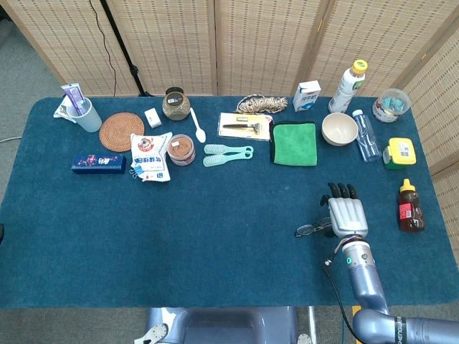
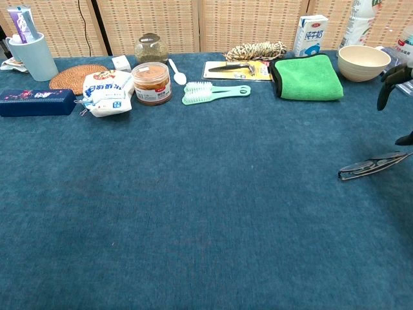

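Hovering right hand above folded glasses, fingers spread, holding nothing, labels unreadable.

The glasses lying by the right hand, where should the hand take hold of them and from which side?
Probably at the bridge or upper frame of the glasses, coming down from above. They lie folded and flat on the blue table, so there is little side height to catch. The right hand hangs just right of them, its fingers spread, holding nothing; a thumb-and-finger pinch across the thin frame looks most workable.
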Robot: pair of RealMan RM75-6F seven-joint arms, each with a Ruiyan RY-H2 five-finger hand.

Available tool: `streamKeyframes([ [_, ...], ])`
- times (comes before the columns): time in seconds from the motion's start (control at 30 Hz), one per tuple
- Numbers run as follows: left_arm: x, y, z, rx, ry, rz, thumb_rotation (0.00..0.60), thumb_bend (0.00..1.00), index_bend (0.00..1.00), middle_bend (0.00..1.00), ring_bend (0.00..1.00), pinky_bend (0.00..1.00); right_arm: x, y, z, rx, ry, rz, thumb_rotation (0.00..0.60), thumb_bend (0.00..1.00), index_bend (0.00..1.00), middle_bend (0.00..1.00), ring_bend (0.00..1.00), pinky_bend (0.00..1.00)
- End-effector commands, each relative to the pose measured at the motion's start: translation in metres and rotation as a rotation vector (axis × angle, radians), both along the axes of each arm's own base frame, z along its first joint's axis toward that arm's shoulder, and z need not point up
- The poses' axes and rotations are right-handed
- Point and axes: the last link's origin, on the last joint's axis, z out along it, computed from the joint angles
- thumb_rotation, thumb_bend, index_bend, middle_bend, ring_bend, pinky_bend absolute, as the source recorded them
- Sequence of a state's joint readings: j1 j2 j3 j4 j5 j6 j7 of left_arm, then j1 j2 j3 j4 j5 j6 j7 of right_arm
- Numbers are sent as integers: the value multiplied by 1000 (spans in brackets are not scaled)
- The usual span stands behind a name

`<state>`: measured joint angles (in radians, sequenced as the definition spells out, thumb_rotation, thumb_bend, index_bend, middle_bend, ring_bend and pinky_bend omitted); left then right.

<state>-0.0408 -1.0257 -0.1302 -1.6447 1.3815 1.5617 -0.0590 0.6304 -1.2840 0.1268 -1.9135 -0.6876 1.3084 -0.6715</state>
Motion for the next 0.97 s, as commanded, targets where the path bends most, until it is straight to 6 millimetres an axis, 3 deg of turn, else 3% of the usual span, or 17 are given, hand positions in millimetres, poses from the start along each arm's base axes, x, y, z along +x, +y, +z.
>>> streamKeyframes([
  [0.03, -2, -3, -1, 8, -1, 6, 590, 377, 201, 90, 11, 0, -3, 7, 26, -100, -33, 50, 600, 192, 352, 97, 17, 0],
  [0.17, -3, -7, -4, 9, -12, 13, 591, 377, 195, 90, 11, 0, -8, 13, 37, -159, -32, 101, 600, 191, 357, 118, 27, 14],
  [0.27, -5, -10, -7, 6, -19, 19, 591, 377, 188, 90, 13, 0, -12, 18, 43, -198, -32, 136, 600, 191, 373, 154, 70, 72],
  [0.47, -8, -17, -12, -10, -24, 38, 591, 377, 188, 90, 15, 0, -17, 31, 52, -231, -37, 160, 600, 192, 401, 202, 148, 97],
  [0.97, -7, -36, -26, -47, -28, 62, 590, 377, 188, 90, 15, 0, -29, 62, 68, -273, -30, 150, 600, 192, 418, 204, 150, 98],
])
